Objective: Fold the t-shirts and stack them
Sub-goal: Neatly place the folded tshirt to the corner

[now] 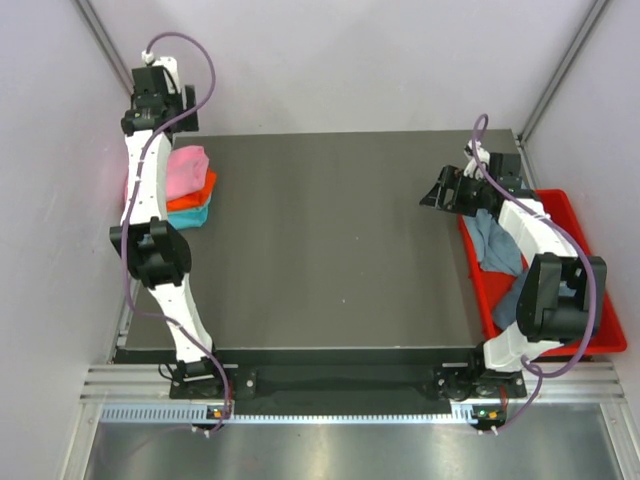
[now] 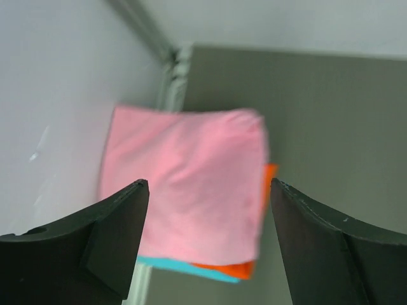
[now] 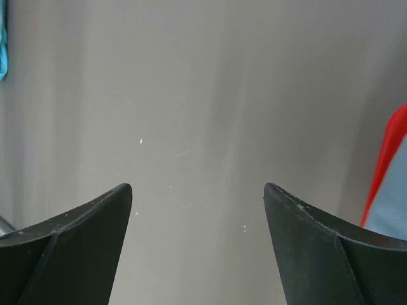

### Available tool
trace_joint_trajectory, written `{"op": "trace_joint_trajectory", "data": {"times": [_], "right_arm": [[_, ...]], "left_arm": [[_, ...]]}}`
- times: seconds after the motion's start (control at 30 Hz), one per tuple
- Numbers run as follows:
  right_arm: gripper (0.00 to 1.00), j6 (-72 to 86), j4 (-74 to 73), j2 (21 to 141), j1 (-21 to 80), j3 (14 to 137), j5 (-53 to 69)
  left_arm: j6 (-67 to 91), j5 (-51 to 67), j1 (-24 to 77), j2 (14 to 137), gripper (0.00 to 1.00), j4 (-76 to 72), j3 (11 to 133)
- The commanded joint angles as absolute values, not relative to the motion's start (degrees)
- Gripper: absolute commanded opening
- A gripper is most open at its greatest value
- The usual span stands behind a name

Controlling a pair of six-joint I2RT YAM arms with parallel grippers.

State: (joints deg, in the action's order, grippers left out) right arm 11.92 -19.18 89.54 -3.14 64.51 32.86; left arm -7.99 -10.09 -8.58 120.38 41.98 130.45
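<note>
**Both grippers spread wide, nothing held**

The left gripper (image 2: 208, 185) hangs open above the folded pink t-shirt (image 2: 184, 159), which lies below and between its fingers. It tops the orange t-shirt (image 2: 232, 271) and teal t-shirt (image 2: 166, 262) at the table's (image 1: 330, 260) far-left edge. The right gripper (image 3: 198, 187) gapes over bare tabletop beside the red bin (image 1: 560, 197), which holds a grey-blue t-shirt (image 1: 492, 245).

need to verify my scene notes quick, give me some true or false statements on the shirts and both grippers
1. The pink t-shirt lies on top of the stack. True.
2. The stack sits inside the red bin. False: it lies on the table at its left edge; the bin is at the right.
3. The left gripper is clamped on the pink t-shirt. False: its jaws stand open above it, with nothing between them.
4. The right gripper is open and empty. True.
5. A grey-blue t-shirt lies in the red bin. True.
</note>
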Motion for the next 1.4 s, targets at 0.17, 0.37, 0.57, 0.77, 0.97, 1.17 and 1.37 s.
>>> {"op": "trace_joint_trajectory", "data": {"times": [0.17, 0.37, 0.57, 0.77, 0.97, 1.17, 1.37], "right_arm": [[0.86, 9.06, -18.54, 85.61, -4.39, 69.43, 29.01], [0.94, 8.35, -18.89, 82.18, -5.1, 66.8, 18.14], [1.0, 5.72, -27.4, 81.12, -5.19, 66.27, 2.67], [1.0, 7.3, -36.3, 80.69, -5.1, 67.94, -3.51], [1.0, 7.29, -36.83, 76.03, -5.18, 65.92, -2.82], [1.0, 7.12, -36.56, 72.07, -5.19, 62.93, -3.34], [1.0, 7.47, -36.39, 70.05, -5.27, 61.52, -2.9]], "left_arm": [[4.57, 8.35, -0.64, 107.33, 0.86, 30.24, 119.28], [7.47, 7.12, 5.53, 100.99, 0.87, 25.75, 105.57], [11.16, 10.63, 6.06, 97.22, 0.88, 25.31, 95.9], [13.45, 14.49, 6.06, 92.47, 0.99, 23.91, 86.32], [13.62, 12.14, 5.98, 87.29, 0.99, 22.41, 78.32], [10.82, 9.41, 5.89, 84.11, 0.99, 22.15, 75.24], [8.79, 4.66, 5.63, 81.04, 0.99, 21.27, 70.23]]}}
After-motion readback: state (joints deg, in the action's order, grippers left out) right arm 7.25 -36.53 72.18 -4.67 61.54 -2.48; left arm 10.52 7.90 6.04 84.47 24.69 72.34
